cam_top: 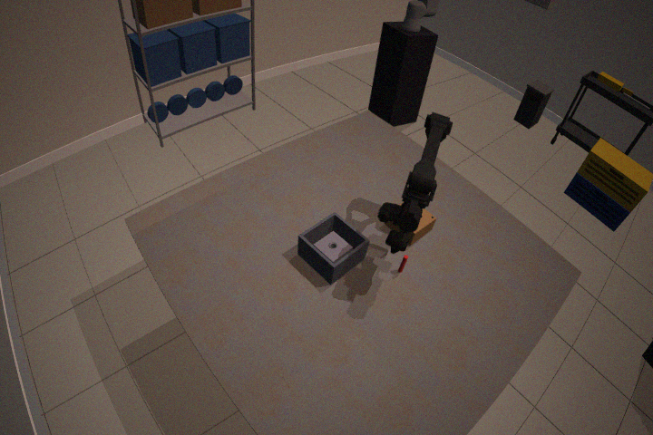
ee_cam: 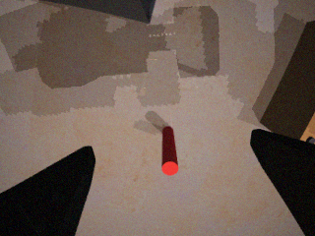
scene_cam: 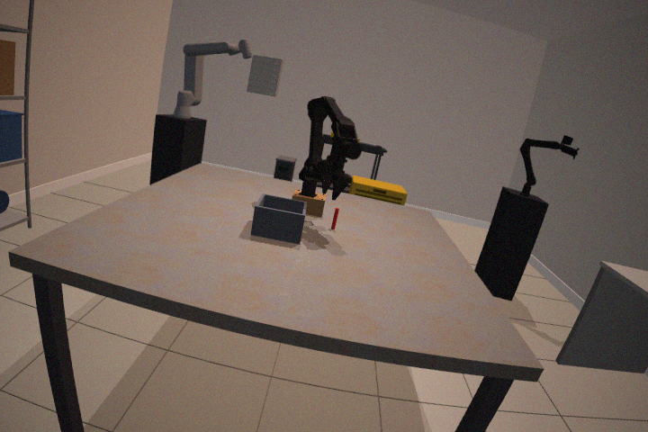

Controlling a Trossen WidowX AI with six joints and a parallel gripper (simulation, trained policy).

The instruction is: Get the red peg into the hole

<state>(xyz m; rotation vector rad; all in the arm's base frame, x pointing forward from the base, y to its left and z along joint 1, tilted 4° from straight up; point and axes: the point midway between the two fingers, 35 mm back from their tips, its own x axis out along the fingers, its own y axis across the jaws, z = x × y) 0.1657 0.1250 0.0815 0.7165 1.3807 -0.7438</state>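
The red peg (cam_top: 403, 264) (scene_cam: 335, 219) (ee_cam: 169, 149) stands upright on the table, to the right of the box in the top and exterior views. My gripper (cam_top: 397, 247) (scene_cam: 330, 193) (ee_cam: 173, 146) is wide open and empty, pointing down above the peg. In the wrist view the peg shows between the two spread fingers, well apart from both. The open grey box (cam_top: 314, 261) (scene_cam: 277, 222) (ee_cam: 118, 7) stands on the table. Its pale bottom plate (cam_top: 327, 238) has a dark hole (cam_top: 332, 246) with no peg in it. In the exterior view the plate is hidden by the walls.
The arm's wooden base block (cam_top: 423, 226) (scene_cam: 311, 204) stands behind the peg, close to the box. In the wrist view the base (ee_cam: 290, 84) is at the right edge, and a box corner is at the top. The arm's shadow falls on the table between box and peg.
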